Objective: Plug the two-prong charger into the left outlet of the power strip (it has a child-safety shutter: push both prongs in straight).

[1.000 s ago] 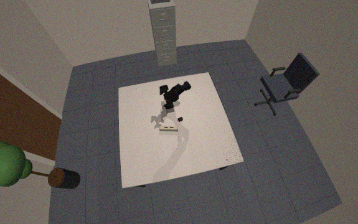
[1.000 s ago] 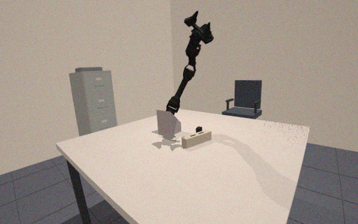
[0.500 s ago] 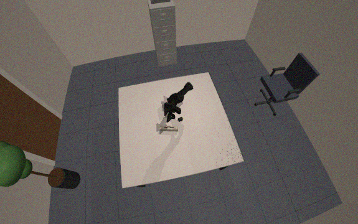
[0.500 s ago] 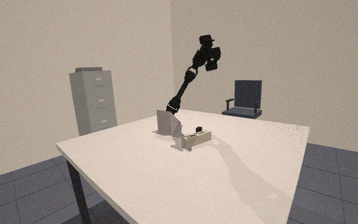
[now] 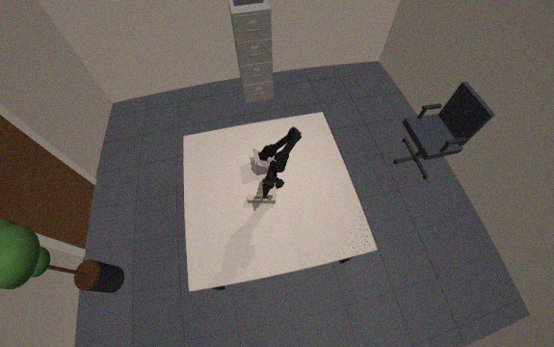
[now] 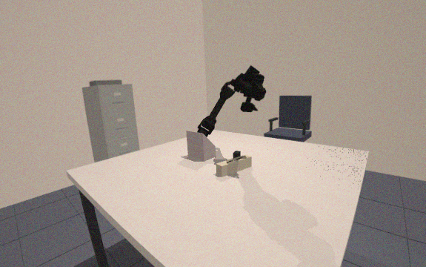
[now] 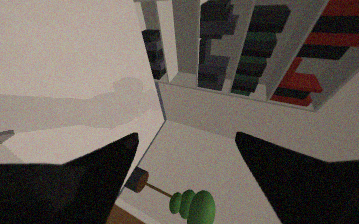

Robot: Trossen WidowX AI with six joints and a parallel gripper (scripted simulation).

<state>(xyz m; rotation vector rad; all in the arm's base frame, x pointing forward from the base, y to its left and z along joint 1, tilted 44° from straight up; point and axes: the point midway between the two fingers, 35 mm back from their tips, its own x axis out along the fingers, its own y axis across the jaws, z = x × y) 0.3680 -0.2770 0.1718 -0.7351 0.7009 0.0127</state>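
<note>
The charger [image 5: 279, 183] [image 6: 237, 154] is a small black block standing on the table just behind the power strip in the exterior view. The power strip [image 5: 252, 200] [image 6: 244, 163] is a long, low beige bar. Its outlets are too small to tell apart, and the arm hides part of it in the top view. My gripper [image 7: 187, 136] is open with nothing between its fingers. It is high above the table, well above the charger and strip. Neither the charger nor the strip can be made out in the wrist view.
The white table [image 5: 219, 241] [image 6: 153, 208] carries a pale grey block [image 6: 195, 148] beside the arm's base, left of the strip. A filing cabinet [image 5: 257, 53] [image 6: 118, 107], an office chair [image 5: 464, 113] [image 6: 295, 111] and a potted plant [image 5: 7, 253] [image 7: 202, 206] stand off the table.
</note>
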